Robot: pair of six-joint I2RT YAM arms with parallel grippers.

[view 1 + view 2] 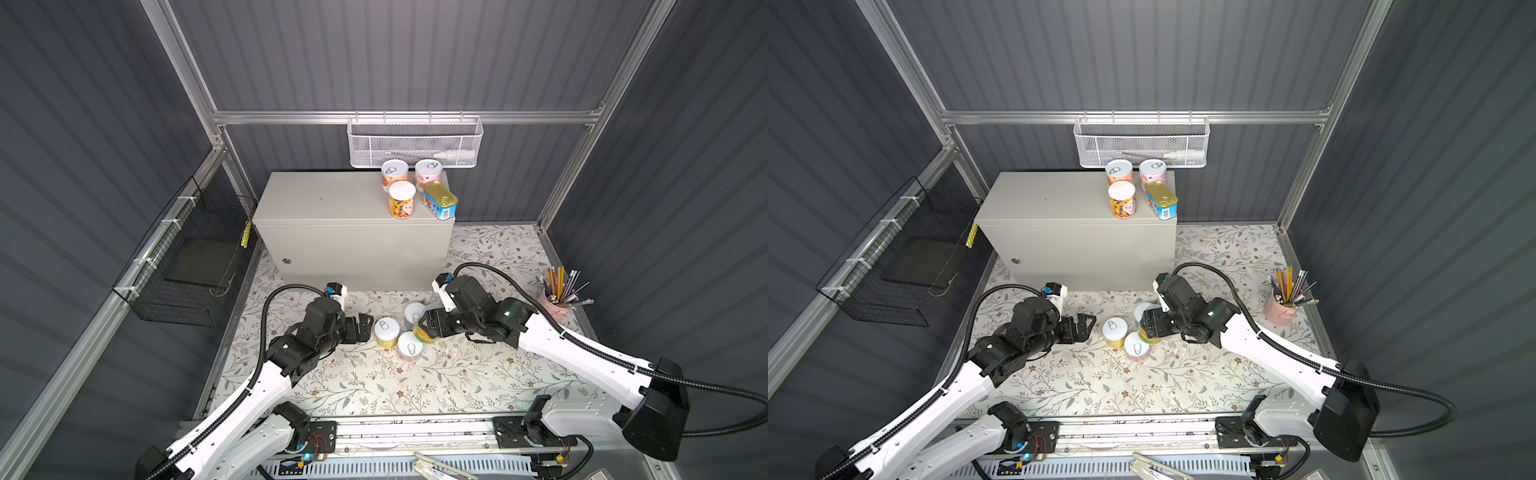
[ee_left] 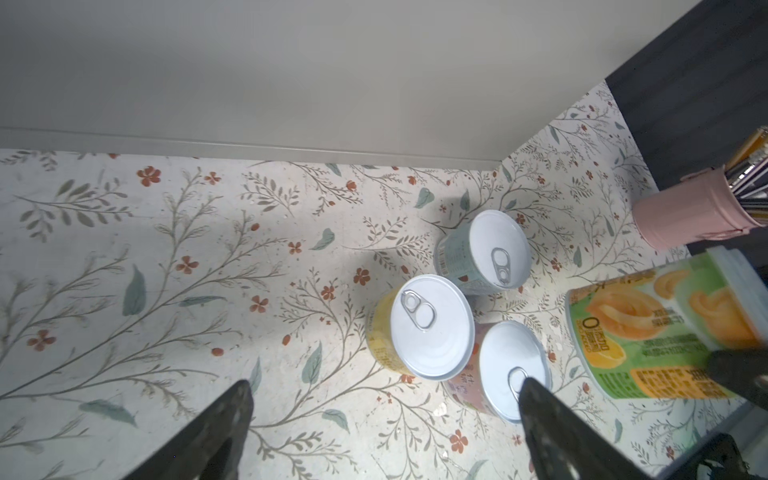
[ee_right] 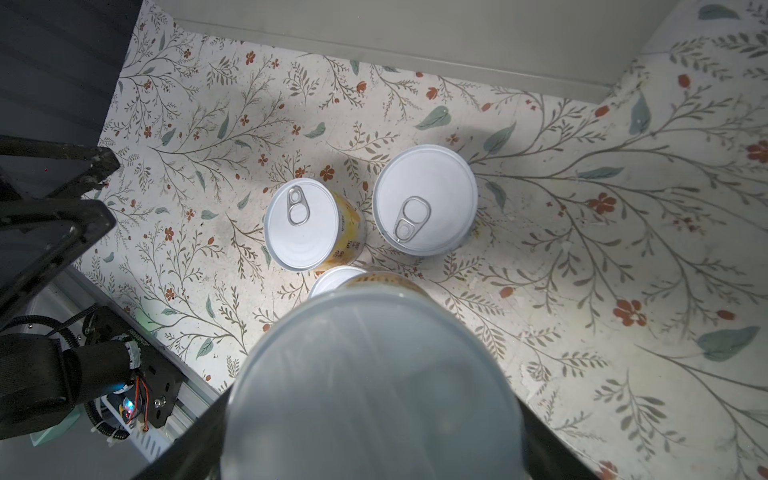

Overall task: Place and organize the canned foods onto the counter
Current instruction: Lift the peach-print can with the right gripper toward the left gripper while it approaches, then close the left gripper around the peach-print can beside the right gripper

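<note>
Right gripper [image 1: 424,328] is closed on the sides of 1 green-and-orange can [image 3: 370,374], whose pale plastic lid faces the wrist camera. This can hangs tilted in front of the counter [image 1: 332,199], below its right half, above the cans on the floral mat [image 1: 415,382].

Left gripper [image 1: 363,326] stands wide apart and empty, in front of the counter's middle, its fingers [image 2: 224,428] well above the mat.

3 cans stand upright on the mat in front of the counter:
- yellow can [image 1: 387,331], just beside the left gripper
- pale blue can [image 1: 413,311], nearest the counter's front
- pink can [image 1: 410,345], farthest from the counter, touching the yellow can

On the counter's top, at its right end, sit 4 more in 2 rows:
- orange silver-lidded can [image 1: 394,174] and pink-label can [image 1: 428,172] at the back edge
- white-lidded orange can [image 1: 402,199] and gold-topped blue tin [image 1: 439,200] in front, the tin at the right corner
</note>
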